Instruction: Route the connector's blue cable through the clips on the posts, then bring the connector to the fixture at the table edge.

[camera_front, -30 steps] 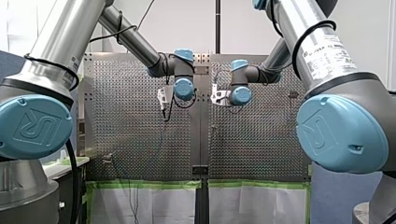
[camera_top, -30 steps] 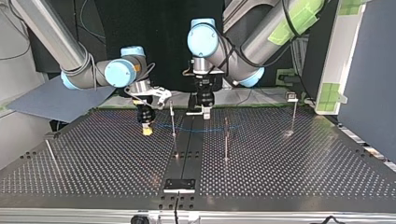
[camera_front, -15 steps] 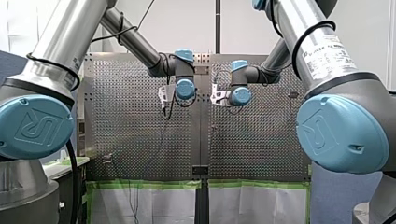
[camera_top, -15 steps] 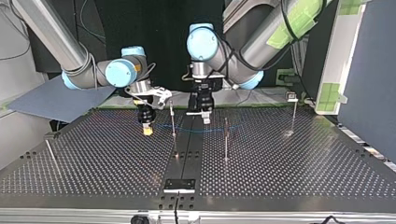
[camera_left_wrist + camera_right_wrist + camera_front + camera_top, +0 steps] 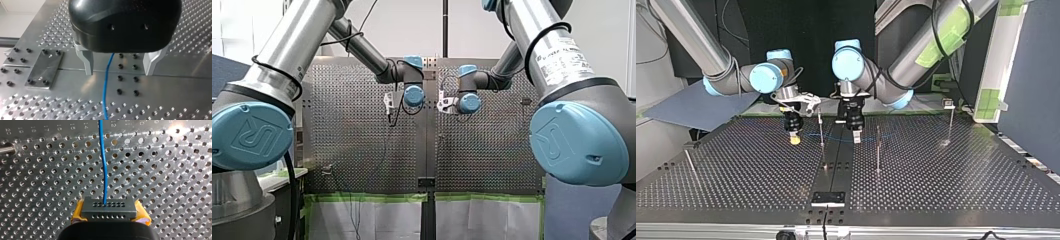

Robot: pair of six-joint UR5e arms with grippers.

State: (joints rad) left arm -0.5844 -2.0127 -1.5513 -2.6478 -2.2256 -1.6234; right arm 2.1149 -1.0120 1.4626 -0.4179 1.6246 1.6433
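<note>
Our right gripper (image 5: 109,211) has its yellow pads (image 5: 77,213) pinching the dark connector (image 5: 109,207) by its two short ends. The face with the rows of pin holes therefore looks out ahead of the fingers, and the blue cable (image 5: 104,170) leaves it straight ahead over the perforated table (image 5: 175,182). We judge this grip is chosen so that the connector cannot twist when the cable is drawn taut, and so that its front is free to meet the fixture later.

Our left gripper (image 5: 118,72) hangs low over the table with its metal fingers (image 5: 86,62) spread wide. The cable runs between them, nearer one finger than the other and touching neither. We read this straddle as lining up for a pinch part-way along the cable, so that one arm can steer the slack into a clip while the other anchors the end. A flat bolted plate (image 5: 45,68) lies just outside one finger.

In the top view a thin post (image 5: 821,127) stands between the two grippers, and the cable is strung low past it from one to the other. We cannot tell whether it sits in that post's clip. A second post (image 5: 878,150) stands just beyond the left fingers, on the side away from the right gripper. The dark plate we take for the fixture (image 5: 827,198) lies at the table edge, well apart from both pairs of fingers, so by our reckoning the routing is at an early stage.
</note>
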